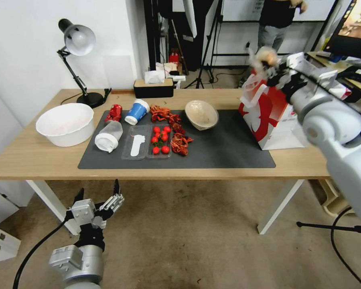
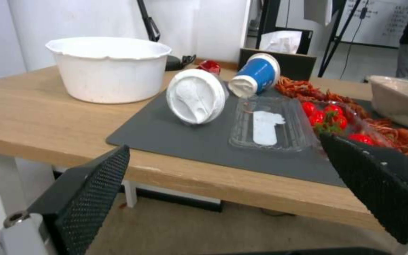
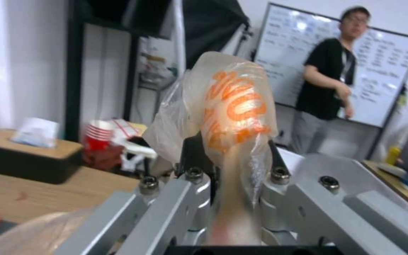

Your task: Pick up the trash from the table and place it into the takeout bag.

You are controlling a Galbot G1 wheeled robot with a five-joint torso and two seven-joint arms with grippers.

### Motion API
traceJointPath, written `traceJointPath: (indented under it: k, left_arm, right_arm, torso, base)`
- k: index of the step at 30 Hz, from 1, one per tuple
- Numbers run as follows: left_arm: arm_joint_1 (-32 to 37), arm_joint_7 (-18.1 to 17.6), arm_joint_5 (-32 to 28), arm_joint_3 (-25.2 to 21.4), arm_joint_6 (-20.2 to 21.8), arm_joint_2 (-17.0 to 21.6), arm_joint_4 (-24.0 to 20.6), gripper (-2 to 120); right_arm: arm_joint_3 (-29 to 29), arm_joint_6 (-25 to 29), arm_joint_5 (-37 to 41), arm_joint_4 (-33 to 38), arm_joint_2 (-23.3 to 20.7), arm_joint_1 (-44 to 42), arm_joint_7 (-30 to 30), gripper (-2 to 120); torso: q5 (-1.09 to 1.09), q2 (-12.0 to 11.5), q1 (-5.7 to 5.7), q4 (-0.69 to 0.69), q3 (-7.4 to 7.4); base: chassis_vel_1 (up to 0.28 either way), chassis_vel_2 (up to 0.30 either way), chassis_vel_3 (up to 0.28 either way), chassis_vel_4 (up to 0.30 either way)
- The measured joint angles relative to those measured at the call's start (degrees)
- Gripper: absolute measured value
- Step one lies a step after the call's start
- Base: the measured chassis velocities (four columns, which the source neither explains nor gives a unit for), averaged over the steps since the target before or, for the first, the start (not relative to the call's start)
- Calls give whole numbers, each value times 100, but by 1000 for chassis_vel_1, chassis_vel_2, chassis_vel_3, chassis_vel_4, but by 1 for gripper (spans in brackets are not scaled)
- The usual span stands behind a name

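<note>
My right gripper [image 1: 270, 64] is raised over the top of the takeout bag [image 1: 268, 118], shut on a small clear plastic bag [image 3: 232, 102] with orange print, also seen as a pale lump [image 1: 266, 55]. On the table [image 1: 36, 156], the dark mat holds a crushed red can [image 1: 114, 112], a blue paper cup [image 1: 137, 111] on its side, a tipped white-lidded cup [image 1: 108, 136] and a beige bowl [image 1: 201, 114]. My left gripper [image 1: 99, 188] hangs open just in front of the table's front edge, facing the lidded cup [image 2: 195, 95] and the blue cup [image 2: 256, 74].
A large white bowl [image 1: 66, 123] stands at the table's left. A clear tray of cherry tomatoes [image 1: 148, 141] and red crayfish shells [image 1: 176, 134] lie mid-mat. A desk lamp [image 1: 78, 44] and a tissue box [image 1: 153, 86] line the back edge.
</note>
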Motion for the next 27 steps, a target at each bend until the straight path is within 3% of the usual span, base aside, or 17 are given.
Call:
traceJointPath:
  k: [1, 3, 9, 15, 16, 19, 21, 24, 27]
  left_arm:
    - [17, -1, -9, 0, -23, 4, -16, 100]
    - [55, -2, 8, 41, -52, 6, -50, 100]
    - [130, 16, 77, 143, -126, -50, -138, 100]
    - [176, 23, 71, 101, -180, 5, -168, 100]
    - [176, 23, 71, 101, -180, 5, -168, 100]
    - [174, 48, 72, 105, -187, -2, -179, 100]
    - [173, 48, 72, 106, -188, -3, -180, 100]
    - [179, 48, 81, 113, -193, -11, -197, 100]
    - [191, 49, 88, 112, -204, -16, -210, 100]
  right_arm:
    - [11, -27, 117, -136, -163, 267, 35, 7]
    - [-1, -94, 260, -387, -327, 579, 92, 7]
    - [-40, -291, 386, -921, -443, 958, 294, 7]
    - [-58, -393, 407, -1188, -423, 1056, 644, 30]
    - [-58, -393, 407, -1188, -423, 1056, 644, 30]
    - [-50, -341, 432, -1285, -424, 1107, 663, 44]
    - [-47, -345, 442, -1292, -424, 1114, 664, 46]
    - [-36, -360, 460, -1310, -430, 1113, 683, 63]
    - [-34, -371, 431, -1310, -425, 1084, 686, 71]
  torso:
    - [-15, 1, 0, 0, -1]
    - [-4, 0, 0, 0, -1]
    - [-8, 1, 0, 0, -1]
    - [-9, 1, 1, 0, -1]
    - [-9, 1, 1, 0, -1]
    - [-9, 1, 1, 0, -1]
    - [-9, 0, 1, 0, -1]
    - [-10, 1, 0, 0, -1]
    - [-9, 1, 1, 0, -1]
  base:
    - [0, 0, 0, 0]
    - [0, 0, 0, 0]
    - [0, 0, 0, 0]
    - [0, 0, 0, 0]
    - [0, 0, 0, 0]
    - [0, 0, 0, 0]
    - [0, 0, 0, 0]
    - [0, 0, 0, 0]
    - [0, 0, 0, 0]
